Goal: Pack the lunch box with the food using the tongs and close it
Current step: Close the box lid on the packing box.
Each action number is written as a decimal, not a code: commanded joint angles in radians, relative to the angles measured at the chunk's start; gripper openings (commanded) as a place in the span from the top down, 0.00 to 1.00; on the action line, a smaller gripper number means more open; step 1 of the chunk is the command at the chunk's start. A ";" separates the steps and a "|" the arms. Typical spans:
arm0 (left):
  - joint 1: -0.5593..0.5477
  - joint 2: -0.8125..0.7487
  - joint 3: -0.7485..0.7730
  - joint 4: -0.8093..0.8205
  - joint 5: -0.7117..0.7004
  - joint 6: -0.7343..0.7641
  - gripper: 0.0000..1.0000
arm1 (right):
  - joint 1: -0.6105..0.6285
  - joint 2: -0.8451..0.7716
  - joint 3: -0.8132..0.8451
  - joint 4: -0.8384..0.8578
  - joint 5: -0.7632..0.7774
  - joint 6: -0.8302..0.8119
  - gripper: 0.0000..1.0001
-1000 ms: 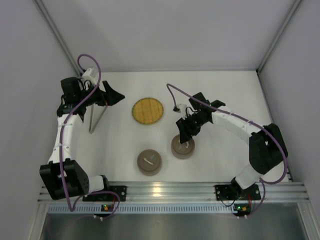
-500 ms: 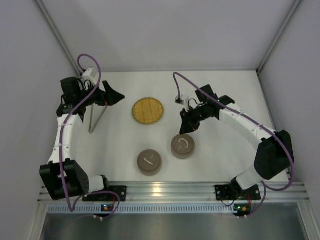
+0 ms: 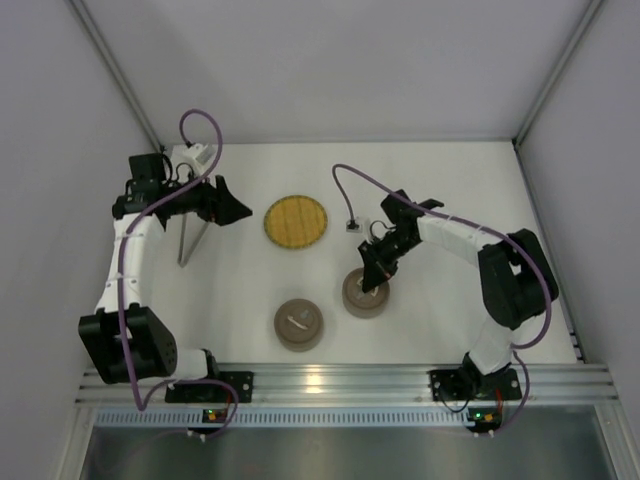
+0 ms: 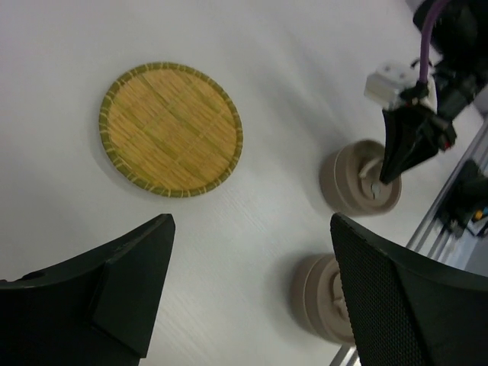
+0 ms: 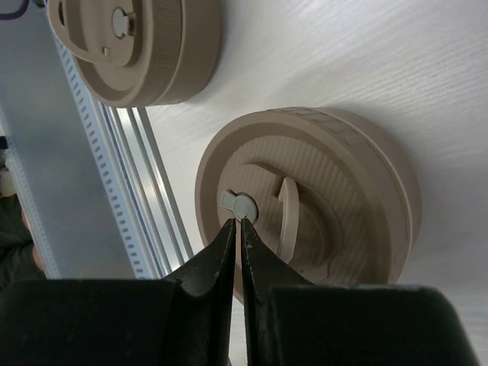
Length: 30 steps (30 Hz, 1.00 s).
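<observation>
Seen from above, two robot arms work on a white tabletop (image 3: 440, 190). The right fingers (image 5: 235, 229) are pinched fully shut with nothing visibly between them. Their tips rest at the small round disc beside the curved swing handle on a round tan plastic lunch box with its lid on (image 5: 358, 191), which sits directly under them. A second round tan lidded box (image 5: 133, 46) lies near, toward the arm bases. The step appears to be working that handle or lid. To do it well, the closed tips should probably stay low and slip under the curved bail rather than press down. Nothing braces the box, and it looks light enough to skid on the smooth surface. The right arm reaches in from the side with its elbow bent, its wrist tipped steeply down over the box. The left fingers (image 3: 228, 202) stand wide open and hold nothing. They hover level, well apart from both boxes, aimed toward a round yellow woven plate (image 4: 171, 130) just ahead of them. The slim silver-grey metal tongs (image 3: 184, 250) lie untouched on the tabletop just beside and behind the left fingers. No food pieces show in any view.
</observation>
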 commanded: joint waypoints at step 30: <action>-0.803 0.084 -0.077 -0.593 -0.214 0.736 0.99 | -0.139 0.016 0.228 -0.300 -0.374 -0.164 0.89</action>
